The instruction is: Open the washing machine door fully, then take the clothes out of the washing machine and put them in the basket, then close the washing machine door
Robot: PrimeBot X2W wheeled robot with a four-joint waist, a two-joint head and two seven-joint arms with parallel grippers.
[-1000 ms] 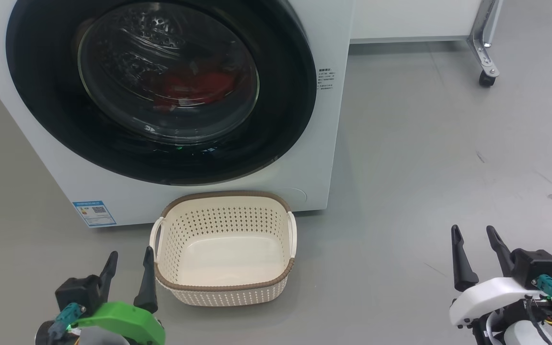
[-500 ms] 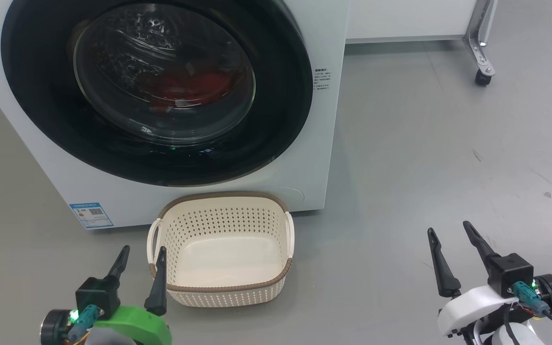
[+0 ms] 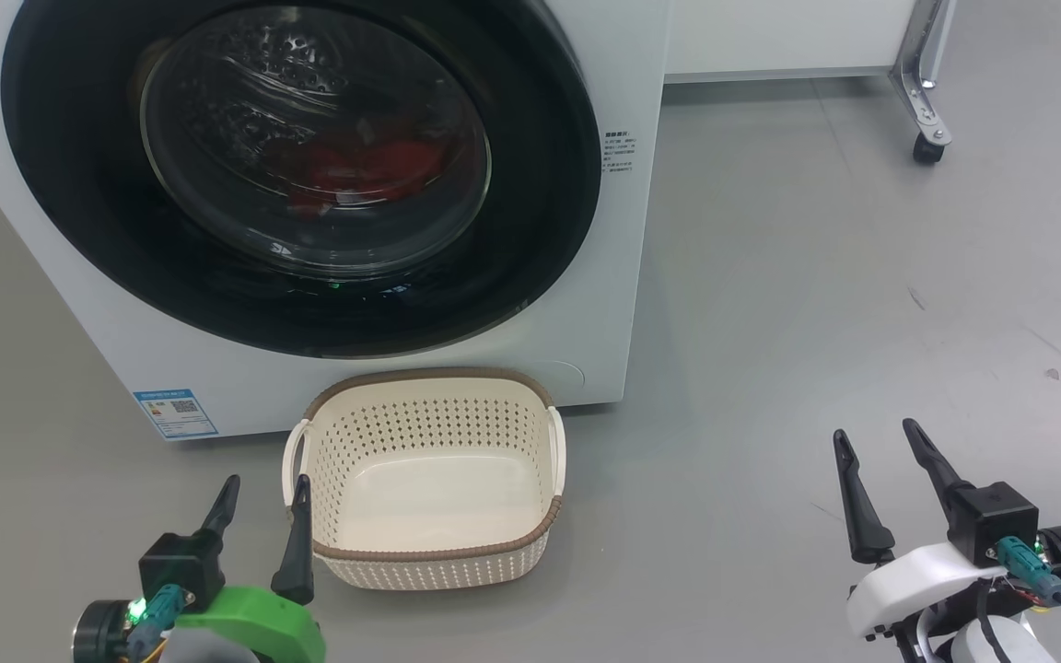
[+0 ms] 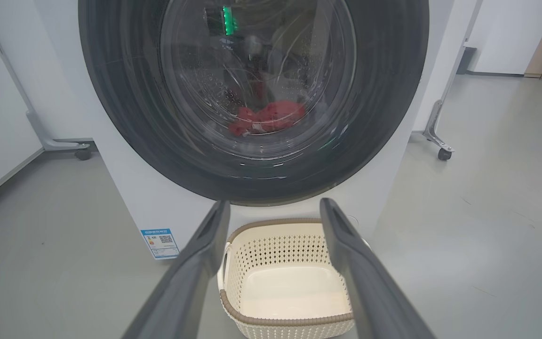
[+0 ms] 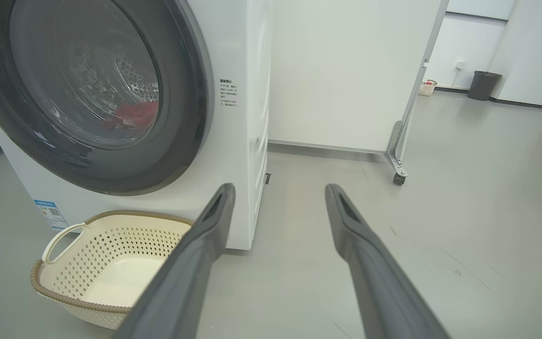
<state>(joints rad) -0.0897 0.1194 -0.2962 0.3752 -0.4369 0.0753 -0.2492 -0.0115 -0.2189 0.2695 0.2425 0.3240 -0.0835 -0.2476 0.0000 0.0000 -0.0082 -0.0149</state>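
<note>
The white washing machine [image 3: 623, 230] stands ahead, its round black-ringed door [image 3: 540, 184] closed flat against the front. Red clothes [image 3: 360, 166] lie in the drum behind the glass, also visible as clothes [image 4: 266, 117] in the left wrist view. On the floor just in front sits the cream basket [image 3: 429, 552], with nothing in it. My left gripper [image 3: 263, 486] is open, in the air short of and above the basket. My right gripper [image 3: 876, 437] is open too, well off to the basket's right over the floor.
A blue label sticker [image 3: 176, 412] marks the washer's lower left corner. A white panel on a wheeled metal foot [image 3: 926, 138] stands to the right behind the washer. Grey floor [image 3: 816, 304] stretches to the right. A dark bin [image 5: 483, 84] sits far off.
The camera has shifted a little. My left gripper stayed about where it was, and my right gripper moved left and slightly up. Both stayed open.
</note>
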